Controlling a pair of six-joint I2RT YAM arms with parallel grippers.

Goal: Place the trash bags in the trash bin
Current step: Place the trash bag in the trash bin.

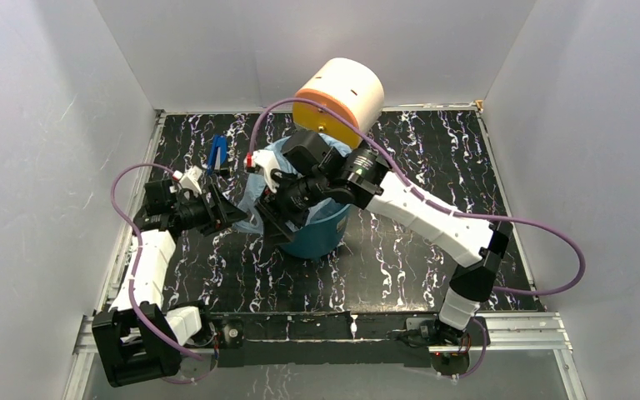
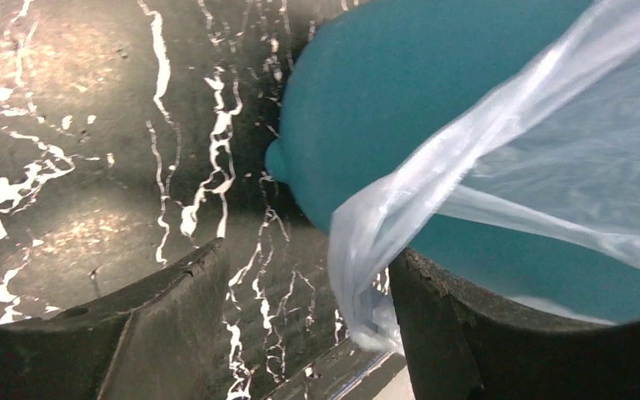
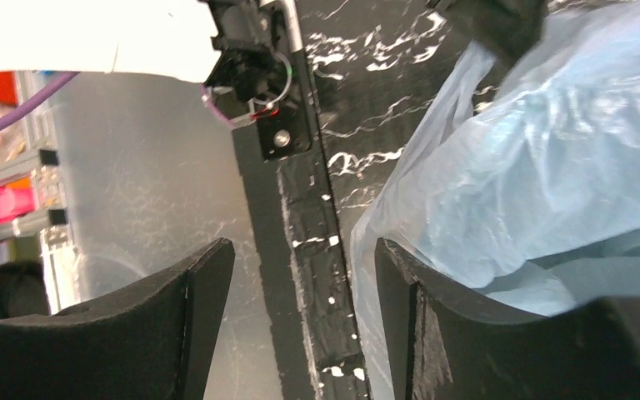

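Teal bin (image 2: 400, 100), light-blue bag (image 2: 550, 158)

Marbled table (image 1: 433, 167): trash bin (image 1: 321, 237), drum (image 1: 339, 96).

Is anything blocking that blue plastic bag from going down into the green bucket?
Nothing visible does. The bag already drapes over the rim of the bucket; the cream-and-orange drum stands behind it. The right arm hides much of the opening.
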